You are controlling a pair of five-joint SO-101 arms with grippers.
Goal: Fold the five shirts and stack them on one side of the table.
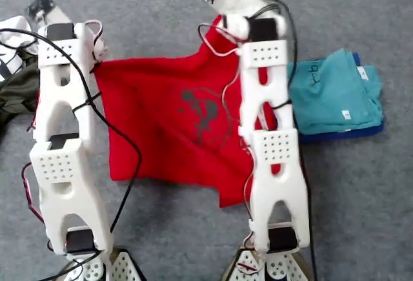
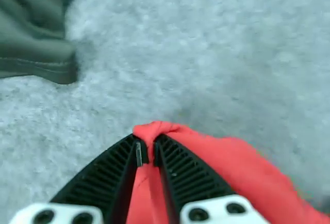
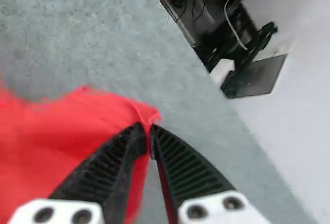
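Grey table, both hands pinching red shirt

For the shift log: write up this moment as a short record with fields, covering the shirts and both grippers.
shirt in work: red shirt, spread open on the grey table, print facing up
left gripper: fingers shut on a bunched edge of the red shirt, near the olive shirt
right gripper: fingers shut on another edge of the red shirt
stack: folded teal shirt on top of a folded blue shirt, on the right arm's side
waiting: olive shirt, crumpled at the table edge on the left arm's side
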